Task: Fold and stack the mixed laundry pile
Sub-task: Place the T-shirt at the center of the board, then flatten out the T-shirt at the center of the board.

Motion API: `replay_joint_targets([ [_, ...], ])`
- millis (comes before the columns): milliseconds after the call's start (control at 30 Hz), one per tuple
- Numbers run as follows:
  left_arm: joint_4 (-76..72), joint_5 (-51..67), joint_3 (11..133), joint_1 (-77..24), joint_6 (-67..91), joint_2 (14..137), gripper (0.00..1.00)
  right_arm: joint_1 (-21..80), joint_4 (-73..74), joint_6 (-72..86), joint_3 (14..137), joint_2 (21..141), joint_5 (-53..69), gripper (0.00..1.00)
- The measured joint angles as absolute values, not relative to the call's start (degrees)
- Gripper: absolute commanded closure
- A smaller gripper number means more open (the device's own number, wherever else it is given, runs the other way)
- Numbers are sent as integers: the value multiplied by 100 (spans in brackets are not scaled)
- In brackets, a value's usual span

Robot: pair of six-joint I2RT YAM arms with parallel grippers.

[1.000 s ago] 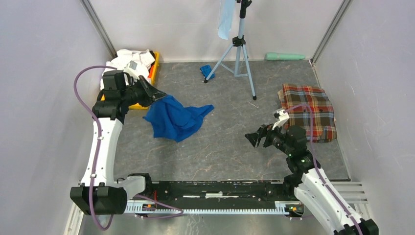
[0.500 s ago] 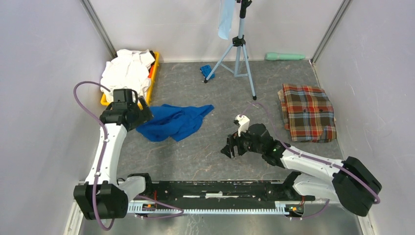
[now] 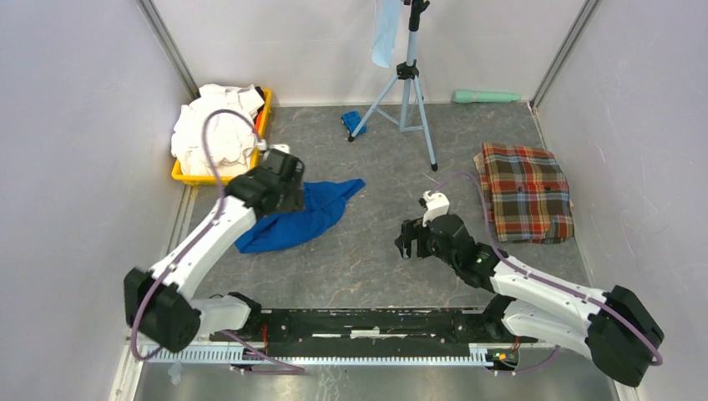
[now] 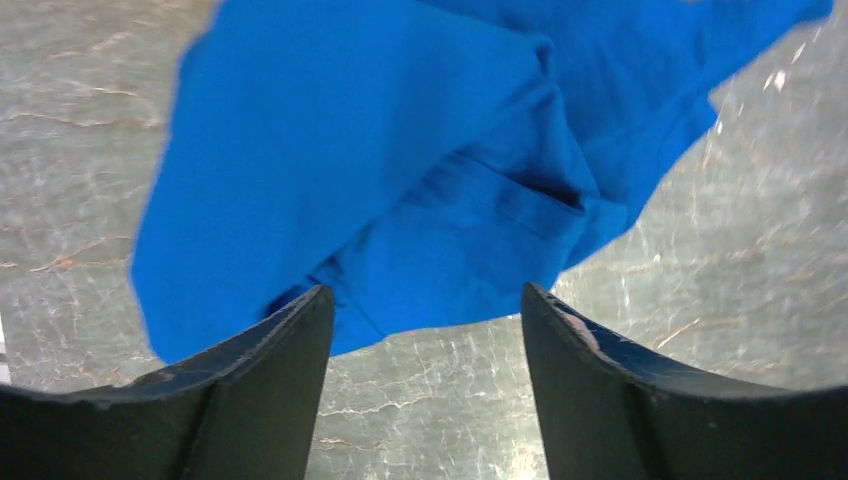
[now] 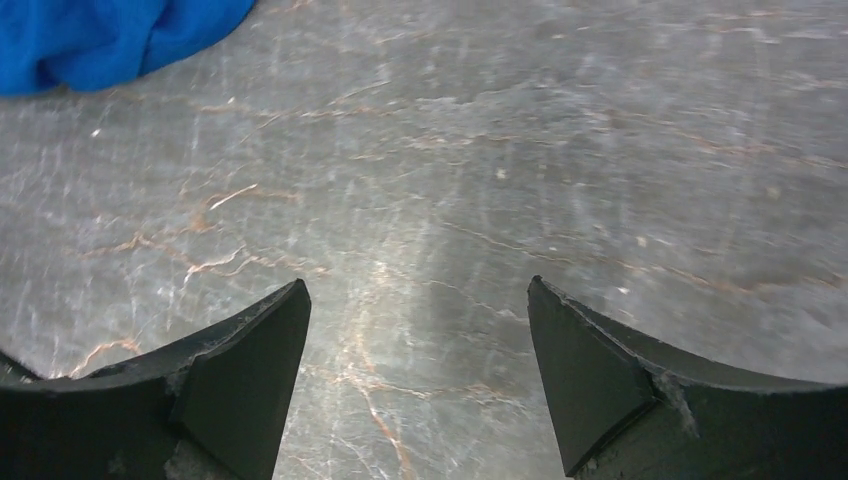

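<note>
A royal-blue T-shirt [image 3: 300, 219] lies crumpled on the grey table, left of centre. My left gripper [image 3: 282, 190] hovers over its upper left part. In the left wrist view the gripper [image 4: 425, 290] is open, with the blue T-shirt [image 4: 400, 160] beyond the fingertips and nothing between them. My right gripper [image 3: 411, 239] is open above bare table at the centre, and the right wrist view of it [image 5: 418, 285] shows only a corner of the blue T-shirt [image 5: 100, 40]. White shirts [image 3: 215, 125] fill a yellow bin [image 3: 200, 177] at the back left. A folded plaid cloth [image 3: 524, 192] lies at the right.
A tripod [image 3: 407, 92] stands at the back centre with a pale-blue cloth [image 3: 386, 33] hanging from it. A small bright-blue object [image 3: 352, 121] sits by one tripod foot. A green cylinder [image 3: 484, 97] lies along the back wall. Walls close in the table on three sides.
My left gripper opened and let go of the blue T-shirt, which dropped onto the table. The left arm then swung right over it. My right arm moved left toward the centre.
</note>
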State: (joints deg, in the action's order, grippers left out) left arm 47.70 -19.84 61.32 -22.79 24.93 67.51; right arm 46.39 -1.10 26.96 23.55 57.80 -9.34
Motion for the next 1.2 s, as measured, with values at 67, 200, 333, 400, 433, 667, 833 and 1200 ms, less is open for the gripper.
replay_joint_targets([
  [67,4762,-2112,6160,-2751,2582,7216,33,4639,62,2751,2314,5524,-1234,12],
  [200,4755,-2246,6239,-3398,2681,8029,34,4639,368,2825,2112,5004,-1651,11],
  [333,4674,-2338,6414,-3717,2681,8726,38,4639,690,2834,1916,4694,-1870,11],
  [400,4635,-2399,6512,-3771,2681,8976,40,4639,819,2840,1857,4624,-1922,11],
  [433,4611,-2412,6565,-3776,2681,9080,42,4639,869,2845,1833,4600,-1944,11],
  [667,4442,-2547,6687,-3774,2676,9511,77,4639,1026,2867,1734,4523,-1977,11],
  [833,4449,-2639,6722,-3776,2630,9793,98,4639,1044,2867,1728,4528,-1977,11],
  [1200,6016,-3004,8527,-3940,2624,7760,98,4639,690,2803,1833,5085,-1461,14],
])
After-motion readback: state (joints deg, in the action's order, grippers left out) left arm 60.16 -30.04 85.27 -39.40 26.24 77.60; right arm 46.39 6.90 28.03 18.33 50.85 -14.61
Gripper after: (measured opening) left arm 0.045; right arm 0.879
